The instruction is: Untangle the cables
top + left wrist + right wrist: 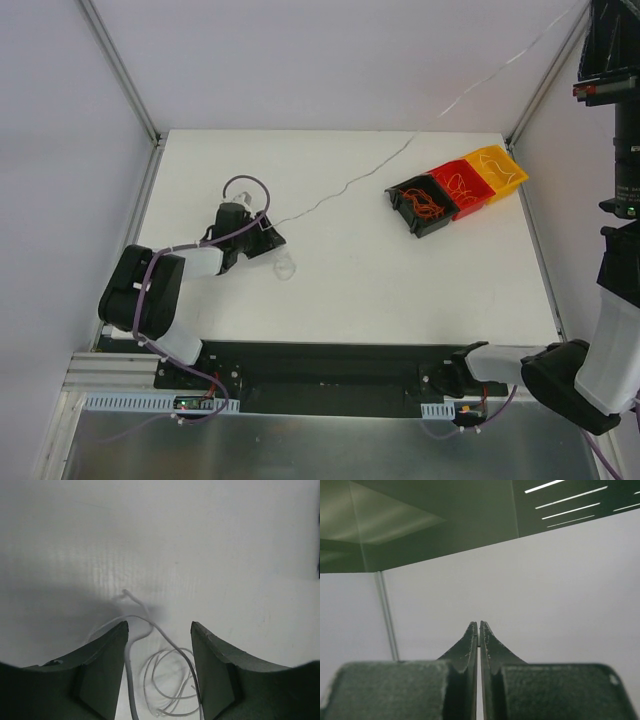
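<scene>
White and thin, one curly cable lies loose on the surface, right between the fingers of the left hand, which is wide open and holds nothing, so I think it has just let this one go. Orange cables sit in the black bin, yellowish cables in the red bin and pale cables in the yellow bin, so each colour seems to get its own home. The right hand is shut tight on a white cable, up high above the table, out of the way

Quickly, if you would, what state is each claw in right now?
Left claw: open over a whitish cable, not gripping it.
Right claw: closed, holding a whitish cable.
</scene>
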`<control>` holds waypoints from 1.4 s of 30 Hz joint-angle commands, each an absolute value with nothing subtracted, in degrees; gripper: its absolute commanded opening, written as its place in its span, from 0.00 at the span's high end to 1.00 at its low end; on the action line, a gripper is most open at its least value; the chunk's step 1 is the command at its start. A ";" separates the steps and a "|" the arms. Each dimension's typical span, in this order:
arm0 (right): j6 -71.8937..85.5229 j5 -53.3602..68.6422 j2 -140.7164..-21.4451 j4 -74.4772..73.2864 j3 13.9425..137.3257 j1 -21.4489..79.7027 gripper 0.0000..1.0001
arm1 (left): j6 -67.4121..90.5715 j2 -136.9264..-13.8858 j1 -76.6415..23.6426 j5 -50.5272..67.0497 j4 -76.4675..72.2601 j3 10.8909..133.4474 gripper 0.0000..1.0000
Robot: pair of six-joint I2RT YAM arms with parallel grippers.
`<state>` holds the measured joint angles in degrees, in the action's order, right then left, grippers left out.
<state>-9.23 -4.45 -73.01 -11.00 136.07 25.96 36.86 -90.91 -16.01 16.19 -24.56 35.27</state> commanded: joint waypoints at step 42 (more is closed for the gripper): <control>-23.64 -21.53 -61.34 -9.13 107.51 25.66 1.00 | 34.46 -77.79 -4.75 8.43 1.93 44.21 0.19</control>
